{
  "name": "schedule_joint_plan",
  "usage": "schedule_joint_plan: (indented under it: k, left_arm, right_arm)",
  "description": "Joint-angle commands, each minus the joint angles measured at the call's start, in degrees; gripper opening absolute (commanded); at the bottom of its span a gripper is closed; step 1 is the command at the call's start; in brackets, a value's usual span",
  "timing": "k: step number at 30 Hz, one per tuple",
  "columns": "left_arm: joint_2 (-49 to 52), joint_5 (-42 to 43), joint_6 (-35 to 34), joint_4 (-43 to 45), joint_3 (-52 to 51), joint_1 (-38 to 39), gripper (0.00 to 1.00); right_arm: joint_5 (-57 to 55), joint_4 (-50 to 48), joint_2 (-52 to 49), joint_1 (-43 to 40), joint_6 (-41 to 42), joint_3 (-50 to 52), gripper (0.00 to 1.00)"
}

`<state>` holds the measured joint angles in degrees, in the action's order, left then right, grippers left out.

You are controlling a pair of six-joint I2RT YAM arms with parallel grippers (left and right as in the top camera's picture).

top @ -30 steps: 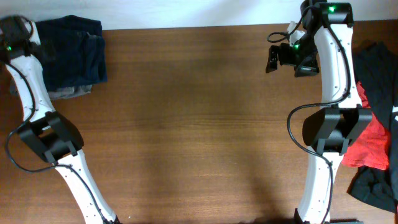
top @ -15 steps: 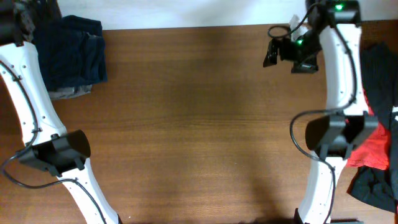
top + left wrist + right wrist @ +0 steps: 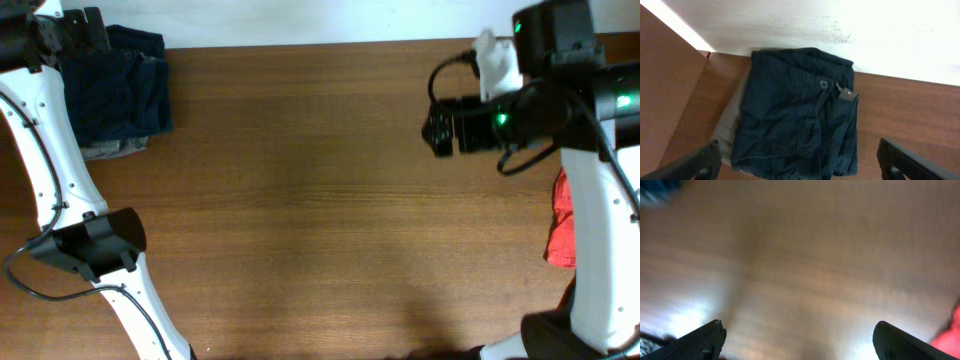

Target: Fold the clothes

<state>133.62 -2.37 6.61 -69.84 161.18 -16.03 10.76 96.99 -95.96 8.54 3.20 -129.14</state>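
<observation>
A folded dark navy-blue garment [image 3: 122,90] lies at the table's far left corner on top of a grey-olive garment [image 3: 112,150]. In the left wrist view the navy garment [image 3: 800,105] shows a button and a tag, with the grey-olive one [image 3: 729,125] sticking out at its left. My left gripper [image 3: 88,30] [image 3: 802,169] is open and empty above this stack. My right gripper [image 3: 438,128] [image 3: 801,342] is open and empty over bare table at the far right. A red garment [image 3: 562,225] shows at the right edge, partly behind the right arm.
The brown wooden table [image 3: 300,200] meets a white wall [image 3: 840,25] at the back. The right wrist view is blurred and shows mostly table [image 3: 805,265] and a red patch [image 3: 952,335] at the bottom right.
My right arm has swung forward and now covers most of the red and black garments at the right; its gripper moved slightly toward me. My left gripper shifted toward the wall, over the stack's far edge.
</observation>
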Motion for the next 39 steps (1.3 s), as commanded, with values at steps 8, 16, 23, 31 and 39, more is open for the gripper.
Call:
schedule_joint_plan:
  k: [8,16,23,31,39]
  left_arm:
    - [0.3,0.0,0.3,-0.1,-0.1,0.1,0.99]
    - [0.3,0.0,0.3,-0.1,-0.1,0.1,0.99]
    - [0.3,0.0,0.3,-0.1,-0.1,0.1,0.99]
    - [0.3,0.0,0.3,-0.1,-0.1,0.1,0.99]
    - [0.3,0.0,0.3,-0.1,-0.1,0.1,0.99]
  right_arm:
    - [-8.0,0.3,8.4,0.4,0.3,10.1,0.99]
    - [-8.0,0.3,8.3,0.4,0.3,10.1,0.99]
    - [-6.4,0.3,8.3,0.4,0.3,10.1,0.99]
    - [-6.2,0.3,8.2,0.4,0.3,10.1,0.99]
    - [-5.4,-1.3,8.3,0.4,0.2,10.1,0.99]
